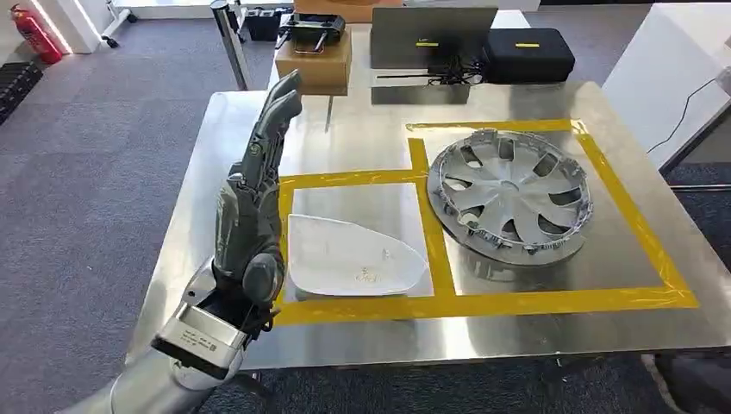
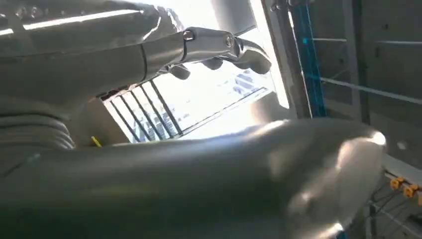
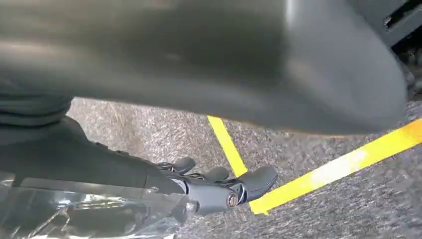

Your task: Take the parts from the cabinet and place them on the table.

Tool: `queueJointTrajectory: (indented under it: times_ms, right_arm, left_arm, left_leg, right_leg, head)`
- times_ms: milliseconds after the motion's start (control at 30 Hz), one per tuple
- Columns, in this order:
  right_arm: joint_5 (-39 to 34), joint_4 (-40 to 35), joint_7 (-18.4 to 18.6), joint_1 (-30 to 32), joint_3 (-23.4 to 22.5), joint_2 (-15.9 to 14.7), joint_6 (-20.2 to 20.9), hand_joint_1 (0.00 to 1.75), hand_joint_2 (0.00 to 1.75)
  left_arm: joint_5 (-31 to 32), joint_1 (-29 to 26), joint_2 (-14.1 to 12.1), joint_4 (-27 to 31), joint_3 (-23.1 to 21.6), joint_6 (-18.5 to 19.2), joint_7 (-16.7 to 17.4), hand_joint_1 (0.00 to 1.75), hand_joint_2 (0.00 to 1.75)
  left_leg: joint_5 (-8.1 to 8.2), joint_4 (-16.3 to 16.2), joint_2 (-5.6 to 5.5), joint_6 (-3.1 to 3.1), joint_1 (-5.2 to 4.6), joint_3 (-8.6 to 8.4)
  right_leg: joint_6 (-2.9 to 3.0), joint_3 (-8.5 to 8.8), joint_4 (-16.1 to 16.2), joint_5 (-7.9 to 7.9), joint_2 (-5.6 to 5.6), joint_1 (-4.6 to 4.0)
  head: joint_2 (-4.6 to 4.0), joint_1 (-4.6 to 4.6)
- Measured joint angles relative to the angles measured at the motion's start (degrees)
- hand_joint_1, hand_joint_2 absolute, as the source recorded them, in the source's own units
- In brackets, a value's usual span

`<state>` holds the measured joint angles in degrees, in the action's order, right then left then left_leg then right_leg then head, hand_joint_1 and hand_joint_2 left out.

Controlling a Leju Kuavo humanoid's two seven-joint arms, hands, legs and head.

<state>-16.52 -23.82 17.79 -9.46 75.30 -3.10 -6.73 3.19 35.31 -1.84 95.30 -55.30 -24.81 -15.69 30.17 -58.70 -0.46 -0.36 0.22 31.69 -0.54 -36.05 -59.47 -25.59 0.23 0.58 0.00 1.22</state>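
i see my left hand (image 1: 252,220) raised w/ fingers straight, holding nothing, beside the white part (image 1: 352,257) in its taped square on the table (image 1: 362,341), hubcap (image 1: 510,191) in the next square; right hand (image 3: 209,186) is empty above the carpet.

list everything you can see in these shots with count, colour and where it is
table: 1, bare metal, centre, yellow tape marking two boxes
hubcap: 1, silver, right taped box
white panel: 1, white, left taped box
cardboard box: 1, brown, far edge of the table
black case: 1, black with yellow label, far right behind the table
fire extinguisher: 1, red, far left on the floor
floor tape: yellow strips, on grey carpet
left robot hand: 1, grey, raised over the table's left edge, fingers straight, empty
right robot hand: 1, dark, above the carpet
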Motion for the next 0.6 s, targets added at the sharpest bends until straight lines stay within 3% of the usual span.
queueJointTrajectory:
  times_ms: [100,133,167,233,267,300,333,367,433,467,567,600]
  right_arm:
    - [0.00,0.00,0.02,0.01,0.00,0.09,0.15,0.00,0.00]
    - [0.00,0.00,0.02,-0.02,0.00,0.07,0.13,0.00,0.00]
    - [0.02,0.00,0.02,-0.02,0.00,0.07,0.15,0.00,0.00]
    - [0.35,0.00,0.02,0.00,0.00,0.06,0.15,0.00,0.00]
    - [0.44,0.00,0.04,0.01,0.00,0.07,0.17,0.00,0.00]
    - [0.44,0.00,0.04,0.02,0.00,0.07,0.22,0.00,0.00]
    - [0.52,0.00,0.11,0.02,0.00,0.07,0.24,0.00,0.00]
    - [0.61,0.00,0.13,-0.03,0.00,0.07,0.24,0.00,0.00]
    - [0.79,0.00,0.17,-0.23,0.00,0.07,0.24,0.00,0.00]
    - [0.81,0.00,0.20,-0.43,0.00,0.07,0.24,0.00,0.00]
    - [0.81,-0.02,0.20,-0.33,0.00,0.07,0.31,0.00,0.00]
    - [0.83,-0.02,0.22,-0.30,0.00,0.07,0.33,0.00,0.00]
  left_arm:
    - [-0.07,0.06,0.04,0.00,-0.02,0.24,0.15,0.00,0.00]
    - [-0.09,0.15,0.09,-0.04,-0.09,0.33,0.17,0.00,0.00]
    - [-0.09,0.20,0.13,-0.04,-0.17,0.48,0.24,0.00,0.00]
    - [-0.15,0.12,0.13,-0.15,-0.33,0.68,0.28,0.00,0.00]
    - [-0.17,0.09,0.13,-0.26,-0.44,0.72,0.37,0.00,0.00]
    - [-0.24,0.06,0.11,-0.39,-0.52,0.72,0.42,0.00,0.00]
    - [-0.24,0.02,0.11,-0.46,-0.55,0.74,0.42,0.00,0.00]
    - [-0.26,0.04,0.11,-0.50,-0.57,0.77,0.44,0.00,0.00]
    - [-0.28,0.08,0.11,-0.50,-0.57,0.79,0.44,0.00,0.00]
    - [-0.28,0.14,0.13,-0.48,-0.55,0.81,0.44,0.00,0.00]
    - [-0.52,0.15,0.13,-0.50,-0.55,0.96,0.44,0.00,0.00]
    - [-0.66,0.15,0.11,-0.50,-0.55,0.96,0.44,0.00,0.00]
  left_leg:
    - [-1.06,0.64,-0.03,1.00,-0.01,0.33]
    - [-1.54,0.95,0.24,1.18,0.29,0.42]
    - [-1.86,1.04,0.28,1.56,0.35,0.76]
    - [-2.38,1.00,0.46,1.95,0.26,1.54]
    - [-2.69,0.96,0.51,1.99,0.21,1.98]
    - [-2.94,0.93,0.51,1.97,0.20,2.37]
    - [-3.17,0.86,0.51,1.90,0.20,2.77]
    - [-3.39,0.74,0.50,1.79,0.23,3.18]
    - [-3.61,0.18,0.48,1.43,0.29,3.75]
    - [-3.72,-0.07,0.48,1.07,0.03,4.27]
    - [-4.75,-0.01,0.51,-0.12,0.19,4.55]
    - [-5.06,0.06,0.44,-0.50,0.14,4.56]
  right_leg:
    - [-1.24,0.01,0.58,0.82,0.05,0.08]
    - [-1.40,-0.27,0.15,-0.29,0.09,0.18]
    - [-1.61,-0.88,-1.78,-2.71,0.04,0.18]
    - [-1.82,-3.42,-10.04,-8.40,0.03,0.30]
    - [-1.96,-4.38,-13.69,-10.09,0.03,0.30]
    - [-2.02,-4.34,-15.08,-10.28,0.03,0.31]
    - [-2.07,-3.14,-14.13,-9.34,0.02,0.32]
    - [-2.04,-0.88,-10.90,-7.50,0.01,0.34]
    - [-1.76,5.38,-1.10,-4.05,0.00,0.36]
    - [-1.50,6.89,1.37,-5.07,0.06,0.19]
    - [-0.60,6.02,1.45,-4.38,0.24,-0.16]
    - [0.00,5.87,1.69,-3.98,0.21,-0.14]
  head:
    - [0.00,0.02]
    - [0.00,0.04]
    - [0.00,0.39]
    - [0.00,0.50]
    - [0.00,0.52]
    - [0.00,0.55]
    - [0.00,0.52]
    - [0.00,0.55]
    - [0.00,0.57]
    - [0.00,0.59]
    - [0.02,0.52]
    - [0.00,0.55]
